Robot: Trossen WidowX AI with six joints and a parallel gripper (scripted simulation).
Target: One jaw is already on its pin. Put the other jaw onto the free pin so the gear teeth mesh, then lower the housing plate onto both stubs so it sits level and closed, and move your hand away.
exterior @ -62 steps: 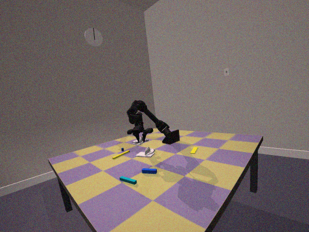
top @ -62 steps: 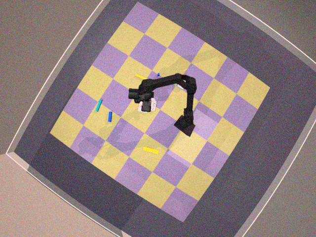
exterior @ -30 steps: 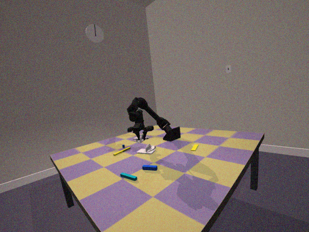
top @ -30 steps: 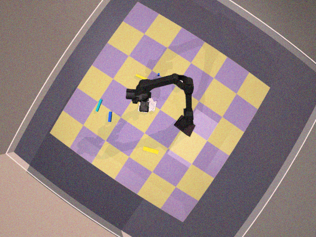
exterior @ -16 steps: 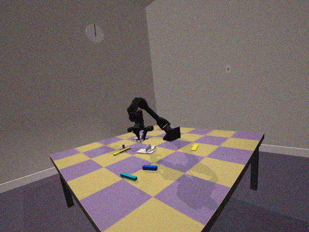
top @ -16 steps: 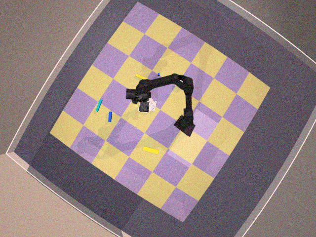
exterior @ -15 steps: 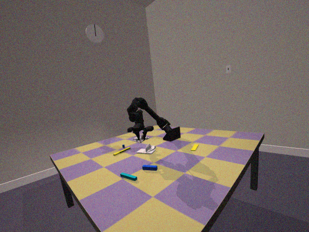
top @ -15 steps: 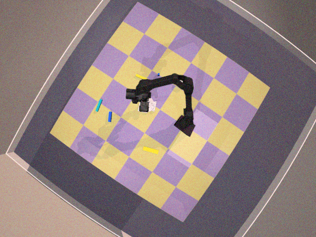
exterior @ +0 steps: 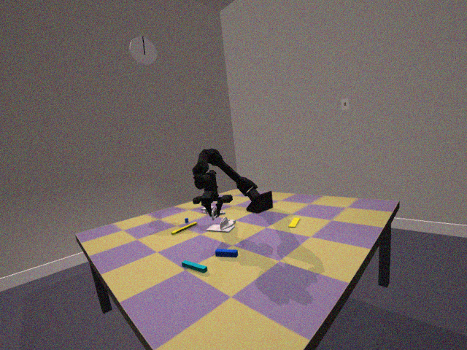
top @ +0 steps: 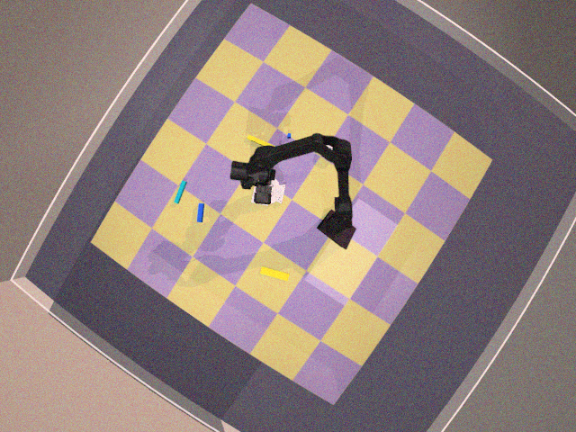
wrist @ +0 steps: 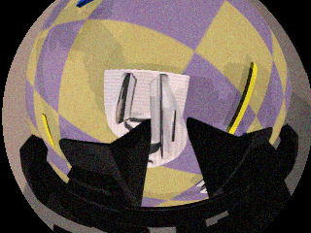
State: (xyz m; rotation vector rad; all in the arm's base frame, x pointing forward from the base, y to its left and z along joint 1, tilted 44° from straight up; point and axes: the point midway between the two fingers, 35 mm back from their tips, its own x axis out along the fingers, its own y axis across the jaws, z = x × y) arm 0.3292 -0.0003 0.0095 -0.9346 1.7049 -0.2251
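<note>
The white base plate lies on the table. One white jaw stands on it, on the left in the wrist view. My gripper points down above the base, shut on the other white jaw, which is upright between the fingertips. In the exterior view this jaw looks raised above the base; its gap to the free pin cannot be told. The pins are mostly hidden. A white piece, probably the housing plate, lies farther back, partly hidden by the arm.
A long yellow bar and a small blue block lie near the base. A blue bar, a teal bar and a flat yellow bar lie farther out.
</note>
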